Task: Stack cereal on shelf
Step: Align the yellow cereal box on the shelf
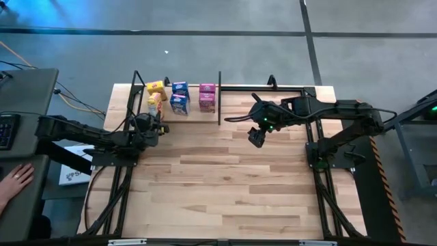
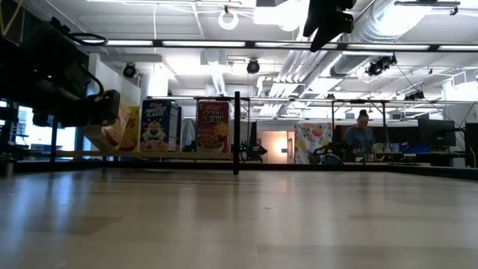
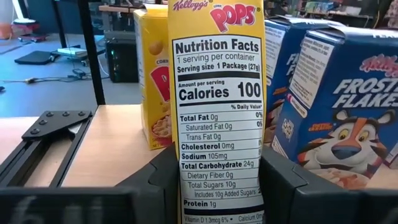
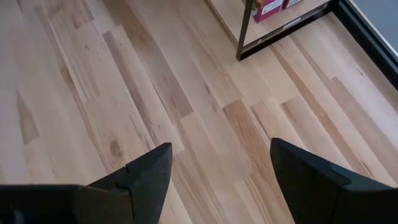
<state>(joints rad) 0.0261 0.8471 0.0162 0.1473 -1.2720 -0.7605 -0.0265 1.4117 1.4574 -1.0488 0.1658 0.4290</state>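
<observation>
Wooden bench (image 1: 225, 184), shelf (image 1: 191, 117) at back: left gripper (image 1: 151, 128) clamped on yellow Corn Pops box (image 3: 219, 112) for shelving beside Frosted Flakes boxes (image 3: 348, 112); right gripper (image 1: 257, 137) idle, jaws apart.

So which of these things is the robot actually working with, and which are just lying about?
Part of the job:
- yellow Corn Pops cereal box, gripped in the left arm's fingers
- second yellow box, two blue boxes, pink boxes
- pale wooden shelf with black posts
- right arm's open fingers, waiting above the table

Just lying about:
- keyboard
- a person's hand
</observation>
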